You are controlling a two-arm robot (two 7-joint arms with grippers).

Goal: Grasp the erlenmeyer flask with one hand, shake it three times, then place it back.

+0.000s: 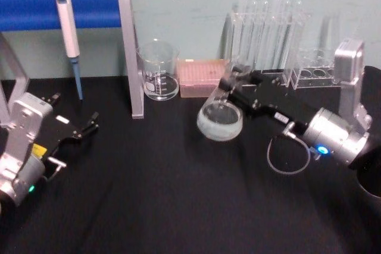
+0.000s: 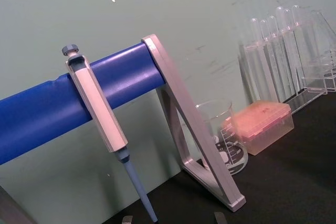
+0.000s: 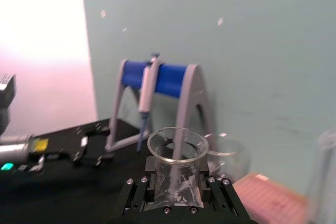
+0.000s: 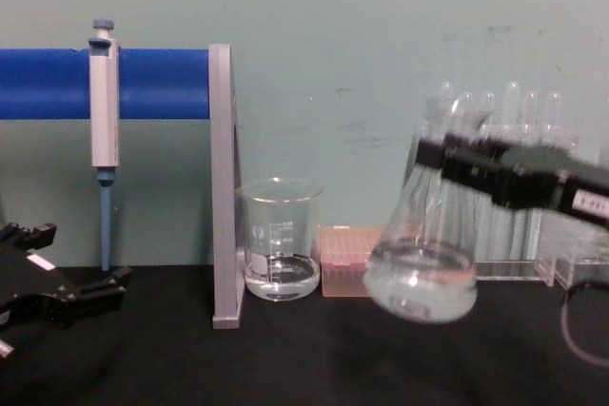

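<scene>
While the left gripper (image 1: 74,111) is held still at nine o'clock above the black worktop (image 1: 166,200), its jaws spread wide and holding nothing, the erlenmeyer flask (image 1: 220,120) is gripped by the right gripper (image 1: 235,84), which reaches in from four o'clock in the head view. The jaws are closed on the flask's narrow neck, just below the flared rim; in the right wrist view one black finger is seen on each side of the glass. The flask is held tilted and raised off the worktop. In the chest view its neck leans toward one o'clock and its wide base toward seven o'clock, and clear liquid is gathered in the base. In the head view the surface of the liquid in the base is seen from above.

From the flask, a glass beaker (image 1: 159,72) is seen at ten o'clock and a pink tip box (image 1: 202,77) at eleven o'clock, only the beaker well apart from it. A rack of tall test tubes (image 1: 268,34) stands behind the right gripper at one o'clock. At ten o'clock on the worktop, a pipette (image 1: 68,28) is hung on a blue bar (image 1: 95,9) carried by a grey frame.
</scene>
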